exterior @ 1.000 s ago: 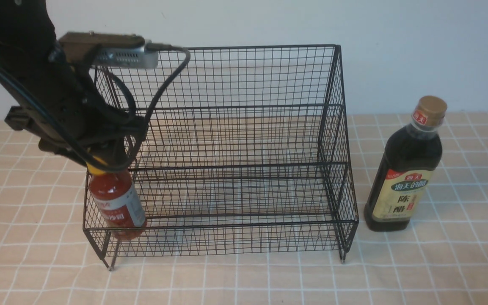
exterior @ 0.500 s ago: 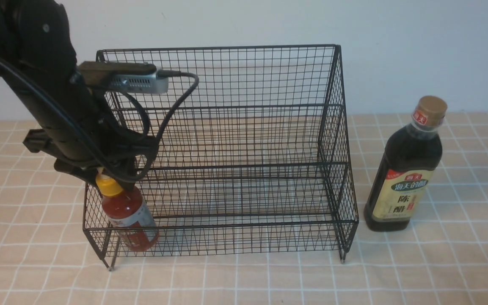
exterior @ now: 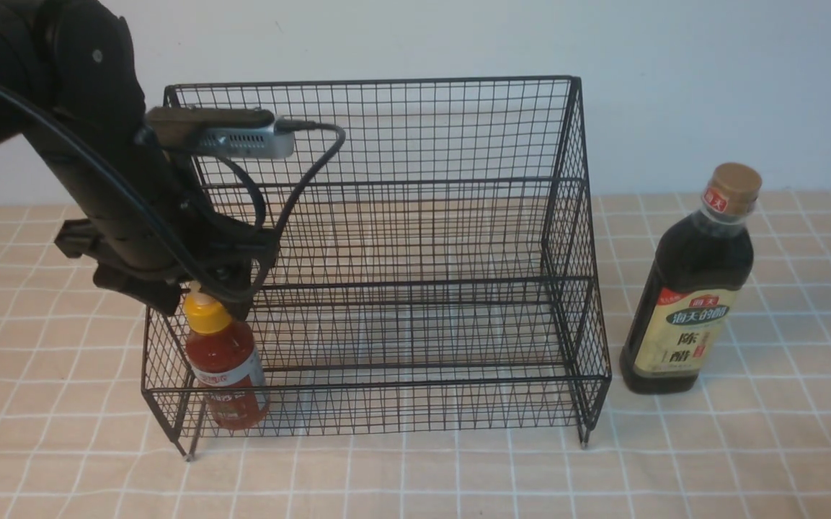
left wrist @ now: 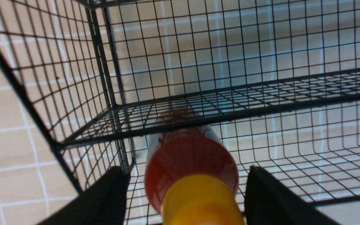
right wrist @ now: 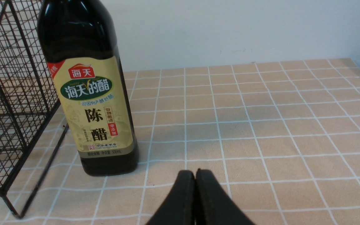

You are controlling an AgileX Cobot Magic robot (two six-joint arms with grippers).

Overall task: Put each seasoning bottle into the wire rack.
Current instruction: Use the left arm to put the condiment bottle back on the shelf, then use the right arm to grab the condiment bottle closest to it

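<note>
Step in hand: judging by the layout, the left gripper [left wrist: 184, 168] is letting go of 1 of 2 bottles and needs to back out of the wire rack [exterior: 415, 130].
Left gripper: its jaws are spread wide and grip nothing. The left wrist view shows a gap between each of the fingers [left wrist: 105, 200] and the bottle.
Red-sauce bottle [exterior: 224, 367]: it stands about upright on the lower front tier, at the rack's left end, just beside the side mesh.
Bottle against tool: the yellow cap [exterior: 206, 316] sits directly under the gripper, between the 2 fingers but much nearer the right-hand one, with the bottle's body below them.
Doing it well: keep the jaws wide and lift straight up, so that neither finger clips the cap and tips the bottle. The side mesh and the edge of the upper tier are close, so any sideways drift risks snagging wire.
Vinegar bottle [exterior: 689, 288]: it stands upright on the checked tablecloth [exterior: 783, 447], outside the rack, just beside its right end.
Right gripper [right wrist: 195, 172]: its fingers are pressed together with nothing between them. It sits well above the cloth, near the vinegar bottle but apart from it.
Progress: 1 bottle looks placed and 1 is not yet in the rack.
</note>
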